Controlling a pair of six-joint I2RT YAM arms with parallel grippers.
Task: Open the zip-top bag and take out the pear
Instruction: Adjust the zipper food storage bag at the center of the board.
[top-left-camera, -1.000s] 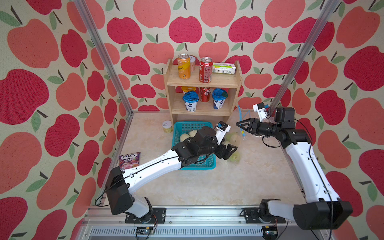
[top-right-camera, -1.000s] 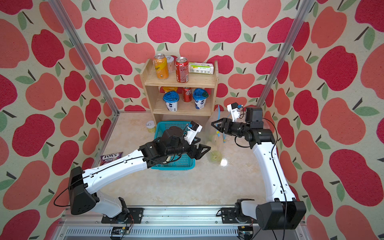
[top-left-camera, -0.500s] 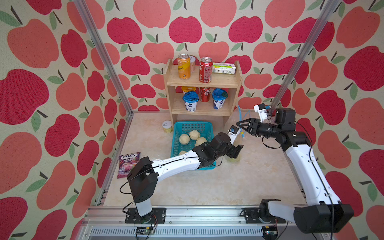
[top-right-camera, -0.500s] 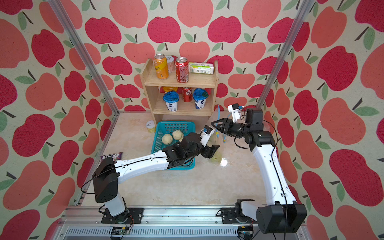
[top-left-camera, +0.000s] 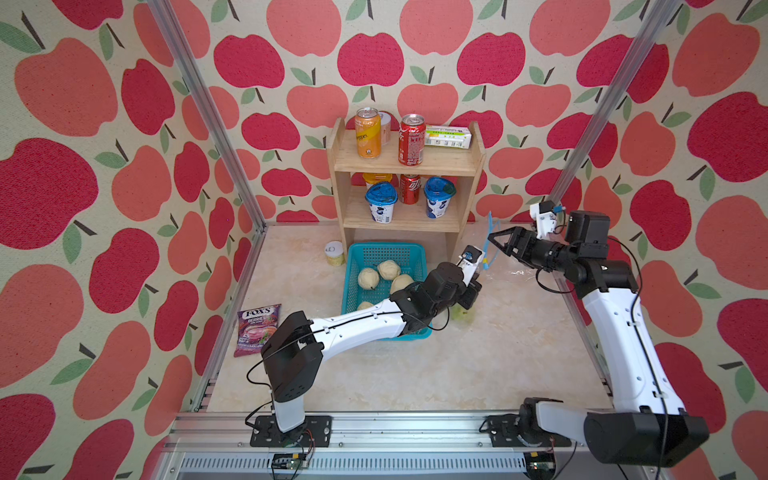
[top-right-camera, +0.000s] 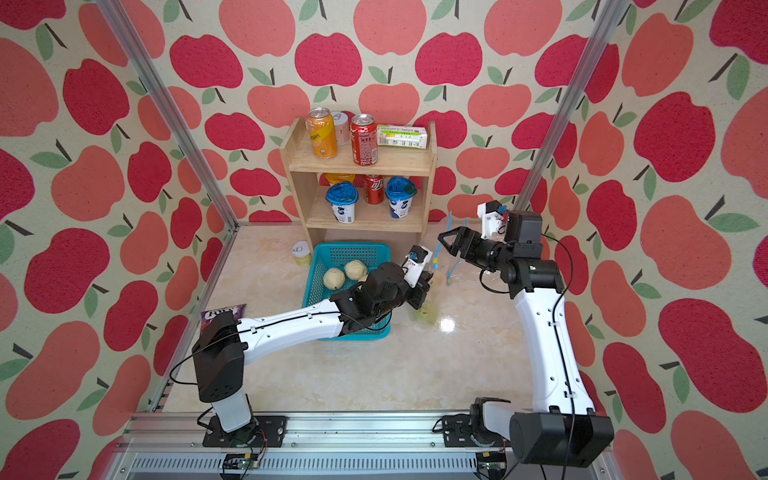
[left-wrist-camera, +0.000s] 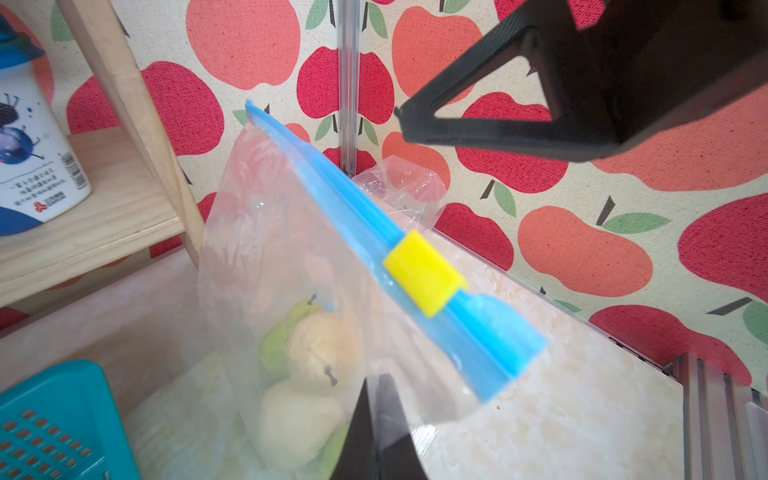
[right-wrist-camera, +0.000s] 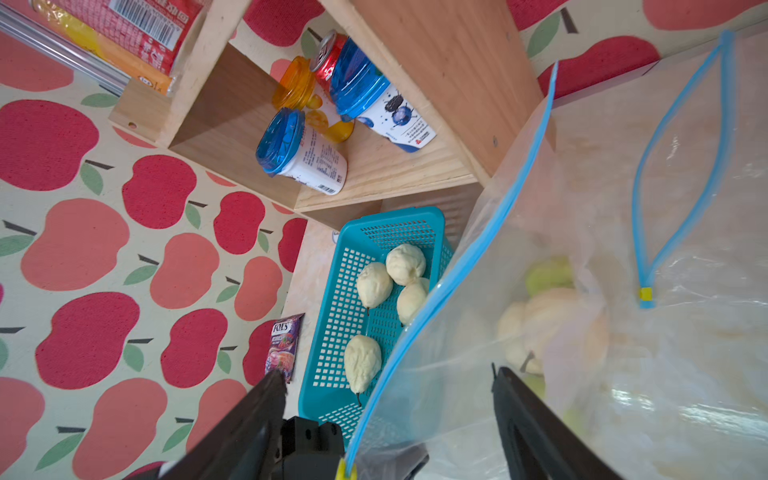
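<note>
Marble tabletop (top-left-camera: 415, 374), apple-print walls (top-left-camera: 291, 62). Left gripper (left-wrist-camera: 376, 382) clamped on zip-top bag (left-wrist-camera: 257, 249) film below slider (left-wrist-camera: 422, 272). Right gripper (right-wrist-camera: 390, 376) wide open, empty; zip track (left-wrist-camera: 332, 183) lines up between its jaws. Pear (left-wrist-camera: 322, 349) under track.

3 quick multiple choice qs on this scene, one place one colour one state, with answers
1. Where does the orange can stand? A) top shelf B) teal basket C) table
2. What colour is the slider of the zip-top bag? A) red B) yellow C) green
3. How do the right gripper's jaws stand? A) open B) shut on a pear C) shut on the slider
1 A: it stands on the upper board. 2 B: yellow in the left wrist view. 3 A: wide apart in the right wrist view.
</note>
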